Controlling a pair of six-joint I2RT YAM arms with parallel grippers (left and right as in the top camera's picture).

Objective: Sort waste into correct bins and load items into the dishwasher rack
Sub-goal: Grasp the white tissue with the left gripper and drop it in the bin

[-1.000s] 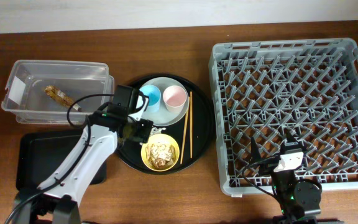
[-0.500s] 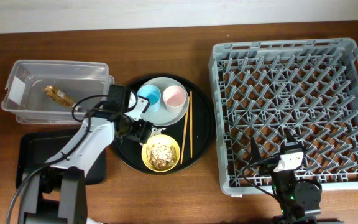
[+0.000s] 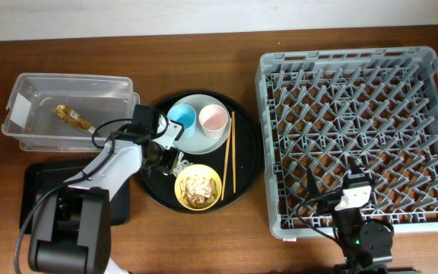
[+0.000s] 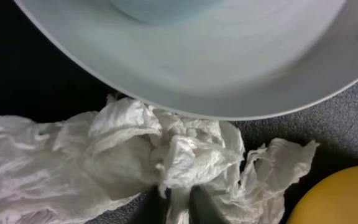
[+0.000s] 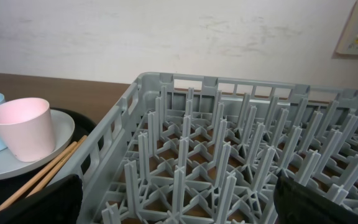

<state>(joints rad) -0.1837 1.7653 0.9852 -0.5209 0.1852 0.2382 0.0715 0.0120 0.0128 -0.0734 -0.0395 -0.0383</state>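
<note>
Plainly the left gripper (image 4: pixel 179 208) is the nearer one, its jaws pinched on a fold of the crumpled white paper (image 4: pixel 123 143), which lies on the round black tray (image 4: pixel 23 74) between plate (image 4: pixel 229 74) and yellow bowl (image 4: pixel 347 199)

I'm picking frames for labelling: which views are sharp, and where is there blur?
Overhead: evenly lit, sharp throughout, the dishwasher rack pegs crisp. Left wrist: very close; the plate is soft, the crumpled paper sharper. Right wrist: rack and pink cup clear; the right gripper's fingers are dark, featureless corner shapes.
</note>
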